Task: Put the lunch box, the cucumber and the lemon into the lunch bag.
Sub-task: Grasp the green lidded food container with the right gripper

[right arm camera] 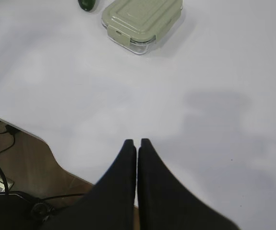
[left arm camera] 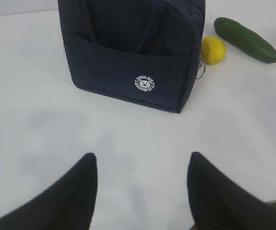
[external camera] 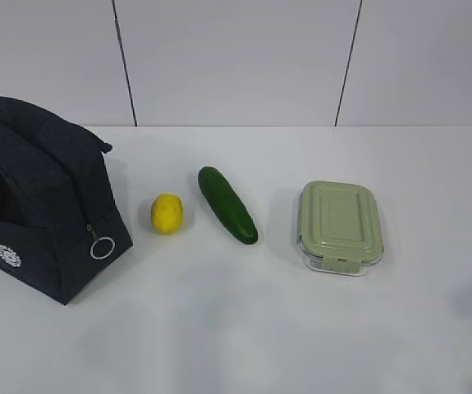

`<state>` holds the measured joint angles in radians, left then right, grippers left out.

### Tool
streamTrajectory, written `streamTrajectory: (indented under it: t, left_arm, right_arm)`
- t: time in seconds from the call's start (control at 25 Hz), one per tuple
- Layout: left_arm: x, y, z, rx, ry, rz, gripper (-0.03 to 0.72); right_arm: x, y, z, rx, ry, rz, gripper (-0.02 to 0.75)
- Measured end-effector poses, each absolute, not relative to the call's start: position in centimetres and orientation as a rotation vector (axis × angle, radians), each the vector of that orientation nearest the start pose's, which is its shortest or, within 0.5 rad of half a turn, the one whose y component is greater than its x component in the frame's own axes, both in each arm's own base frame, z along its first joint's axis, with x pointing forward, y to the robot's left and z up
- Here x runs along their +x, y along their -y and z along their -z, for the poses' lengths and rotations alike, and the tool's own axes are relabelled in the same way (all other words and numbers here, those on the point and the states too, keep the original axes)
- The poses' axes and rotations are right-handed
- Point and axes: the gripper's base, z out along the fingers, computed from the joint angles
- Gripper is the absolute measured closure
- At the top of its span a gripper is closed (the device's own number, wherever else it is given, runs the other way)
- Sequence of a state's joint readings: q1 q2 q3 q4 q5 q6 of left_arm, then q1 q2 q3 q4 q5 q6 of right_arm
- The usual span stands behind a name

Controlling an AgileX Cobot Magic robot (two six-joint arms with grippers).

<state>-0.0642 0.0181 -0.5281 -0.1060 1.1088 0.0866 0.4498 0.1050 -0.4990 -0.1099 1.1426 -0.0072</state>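
Note:
The dark navy lunch bag stands at the left of the white table, its zipper ring pull hanging at the near corner. To its right lie the yellow lemon, the dark green cucumber and the lunch box with its sage-green lid. Neither arm shows in the exterior view. My left gripper hangs open over bare table in front of the lunch bag, with the lemon and cucumber beyond. My right gripper is shut and empty, well short of the lunch box.
The table's near edge runs under the right gripper, with floor and cables below it. A white panelled wall stands behind the table. The cucumber's tip peeks in at the top of the right wrist view.

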Motion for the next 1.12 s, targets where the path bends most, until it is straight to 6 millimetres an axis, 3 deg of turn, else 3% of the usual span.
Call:
streamTrajectory:
  t: [1.12]
  left_arm:
    - [-0.82, 0.81, -28.17, 0.165, -2.073, 0.114, 0.257]
  right_arm:
    - [1.01, 0.52, -27.10, -0.501, -2.171, -0.106, 0.730]
